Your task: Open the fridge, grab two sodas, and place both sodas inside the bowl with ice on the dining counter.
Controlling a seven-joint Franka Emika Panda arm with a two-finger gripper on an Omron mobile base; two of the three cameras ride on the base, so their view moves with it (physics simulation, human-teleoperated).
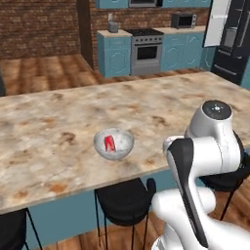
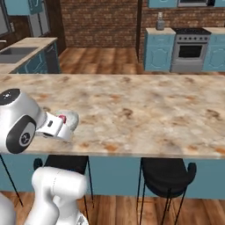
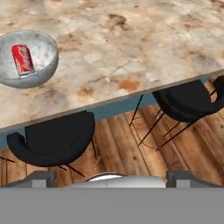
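Note:
A red soda can point(image 3: 22, 60) lies on its side in the pale glassy bowl point(image 3: 43, 72). The bowl stands near the front edge of the beige marbled dining counter point(image 3: 131, 43). In the left base view the can point(image 1: 110, 142) shows as a red patch in the bowl point(image 1: 123, 149). My gripper point(image 3: 111, 178) is open, its fingertips point(image 3: 41, 178) wide apart with nothing between them. It hangs to the right of the bowl, over the counter's near edge. My hand half hides the bowl point(image 2: 73, 118) in the right base view. The black fridge point(image 1: 237, 44) stands far back right, one door open.
Black stools point(image 3: 52, 140) point(image 3: 188, 100) stand under the counter's front edge on a wooden floor. Teal cabinets and a steel oven point(image 1: 146, 53) line the brick back wall. A second stone top with a sink point(image 2: 13, 55) is at the far left.

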